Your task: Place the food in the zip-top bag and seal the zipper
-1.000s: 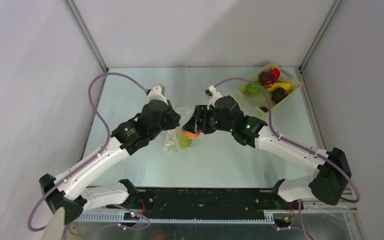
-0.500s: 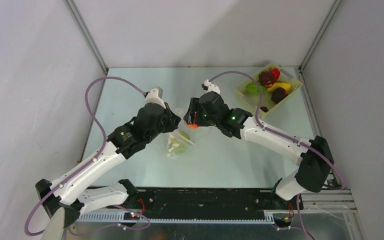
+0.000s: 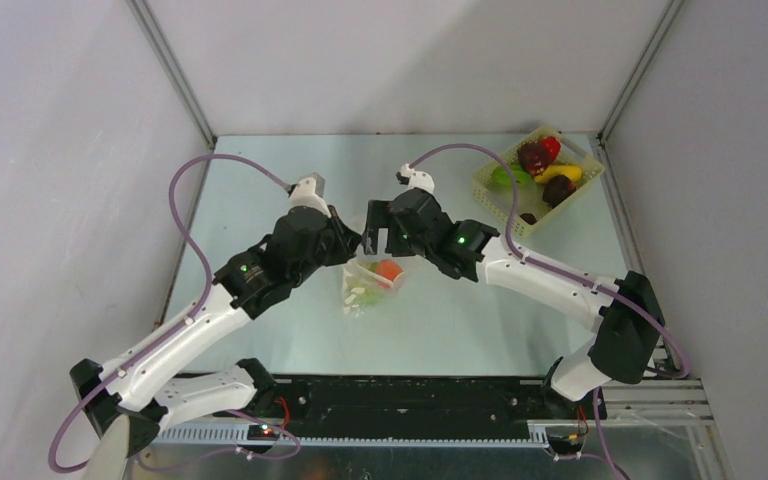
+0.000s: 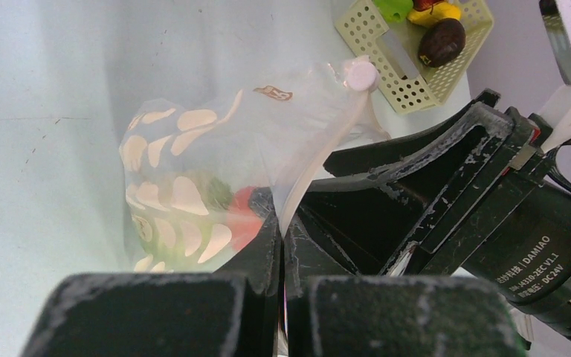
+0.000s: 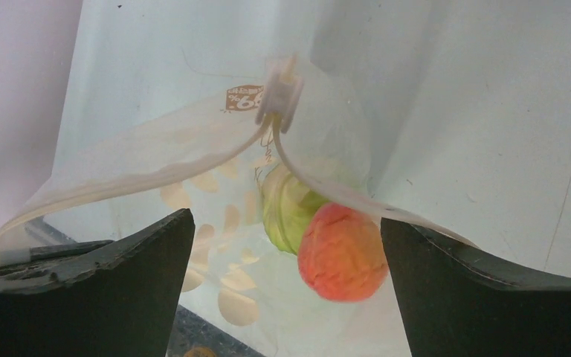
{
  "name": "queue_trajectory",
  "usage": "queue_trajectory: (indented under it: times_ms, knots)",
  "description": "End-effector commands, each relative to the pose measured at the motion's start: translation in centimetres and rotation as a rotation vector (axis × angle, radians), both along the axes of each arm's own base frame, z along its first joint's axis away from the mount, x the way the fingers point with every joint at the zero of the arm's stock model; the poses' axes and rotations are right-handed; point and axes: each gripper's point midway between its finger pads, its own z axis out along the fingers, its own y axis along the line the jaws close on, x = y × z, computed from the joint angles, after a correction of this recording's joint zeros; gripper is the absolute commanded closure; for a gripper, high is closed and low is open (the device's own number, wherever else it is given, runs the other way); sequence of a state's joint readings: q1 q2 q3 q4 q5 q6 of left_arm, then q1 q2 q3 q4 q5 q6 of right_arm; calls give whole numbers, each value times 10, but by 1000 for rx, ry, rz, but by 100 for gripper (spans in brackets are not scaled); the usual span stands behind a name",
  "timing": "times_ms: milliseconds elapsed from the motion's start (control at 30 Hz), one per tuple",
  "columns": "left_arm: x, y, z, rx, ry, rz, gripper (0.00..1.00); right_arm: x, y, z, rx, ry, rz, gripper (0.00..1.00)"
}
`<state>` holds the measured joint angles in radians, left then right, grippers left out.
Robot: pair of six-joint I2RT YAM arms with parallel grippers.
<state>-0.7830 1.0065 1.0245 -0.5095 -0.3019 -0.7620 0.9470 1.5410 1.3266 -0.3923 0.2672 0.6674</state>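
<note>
Left gripper (image 4: 281, 223) clenches the zip-top bag (image 4: 193, 178); right gripper (image 5: 286, 219), fingers released, should rise straight, avoiding the zipper (image 5: 156, 175)

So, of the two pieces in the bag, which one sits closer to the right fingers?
The orange-red one. Seen from the right wrist, it lies in front of the green piece, just inside the bag's open mouth.
</note>
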Motion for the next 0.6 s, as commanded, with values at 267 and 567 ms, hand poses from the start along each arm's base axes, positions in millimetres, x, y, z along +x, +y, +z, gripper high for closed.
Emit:
queue_trajectory:
  times_ms: [267, 567]
  knots:
    - [3, 3, 11, -51, -35, 32, 100, -9, 4, 57, 72, -116, 64, 0]
    - [4, 5, 13, -53, -42, 41, 100, -30, -37, 143, 171, -361, 117, 1]
